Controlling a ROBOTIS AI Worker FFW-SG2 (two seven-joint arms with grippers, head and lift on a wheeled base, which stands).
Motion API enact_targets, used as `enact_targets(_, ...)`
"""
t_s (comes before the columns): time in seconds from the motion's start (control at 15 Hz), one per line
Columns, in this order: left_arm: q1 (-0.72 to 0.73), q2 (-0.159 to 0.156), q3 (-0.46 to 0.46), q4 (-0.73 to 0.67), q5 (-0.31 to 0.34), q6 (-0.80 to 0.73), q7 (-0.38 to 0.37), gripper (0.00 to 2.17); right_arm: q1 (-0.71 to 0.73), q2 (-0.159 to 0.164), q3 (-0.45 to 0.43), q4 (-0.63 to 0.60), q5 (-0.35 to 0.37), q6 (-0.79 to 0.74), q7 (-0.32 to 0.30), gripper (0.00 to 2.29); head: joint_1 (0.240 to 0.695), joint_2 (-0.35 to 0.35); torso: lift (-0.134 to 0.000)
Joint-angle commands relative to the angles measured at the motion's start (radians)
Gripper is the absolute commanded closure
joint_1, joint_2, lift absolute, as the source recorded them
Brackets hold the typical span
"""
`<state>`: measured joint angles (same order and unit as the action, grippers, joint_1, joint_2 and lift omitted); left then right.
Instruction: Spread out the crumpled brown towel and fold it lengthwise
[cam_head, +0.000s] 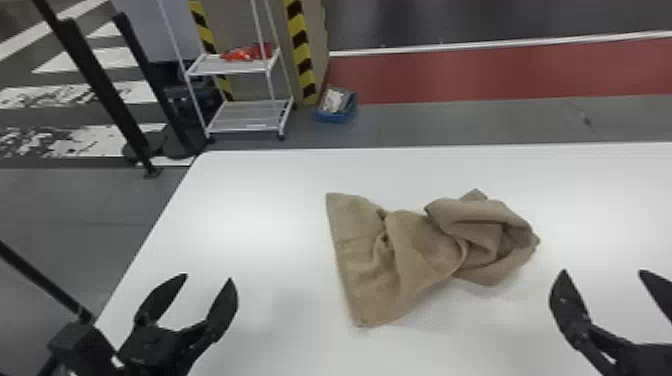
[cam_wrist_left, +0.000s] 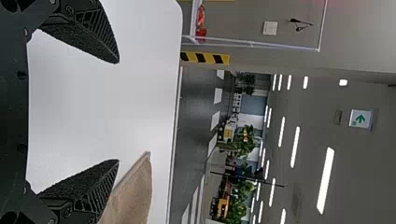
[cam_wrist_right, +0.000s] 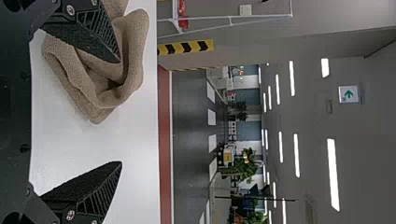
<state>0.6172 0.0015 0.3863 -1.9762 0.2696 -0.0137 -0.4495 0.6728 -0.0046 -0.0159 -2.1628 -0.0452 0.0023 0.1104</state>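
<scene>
Premises appear to be an industrial workshop or test hall. Beyond the white table (cam_head: 260, 260) are yellow-black hazard tape (cam_head: 302, 50), a shelf rack (cam_head: 247, 117) and red floor marking (cam_head: 475, 75).

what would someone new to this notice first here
The eye would likely land on the crumpled towel, bunched on the white table between the two grippers. Next, perhaps, the left gripper and right gripper, black against the white, fingers open, one on each side of it. Behind, yellow-and-black stripes stand out beside a white rack.
</scene>
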Motion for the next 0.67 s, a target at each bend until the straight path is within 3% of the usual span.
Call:
enact_targets(0.0, 0.004, -0.004, 0.002, -0.001, -0.001, 0.001, 0.0, 0.13, 0.008, -0.002, 0.001, -0.008, 0.001, 0.0, 0.0, 0.11, 0.695, 0.198, -0.124)
enact_targets(0.6, 0.03, -0.004, 0.0, -0.01, 0.002, -0.015, -0.006, 0.14, 0.033, 0.0, 0.005, -0.025, 0.004, -0.006, 0.0, 0.12, 0.695, 0.204, -0.124)
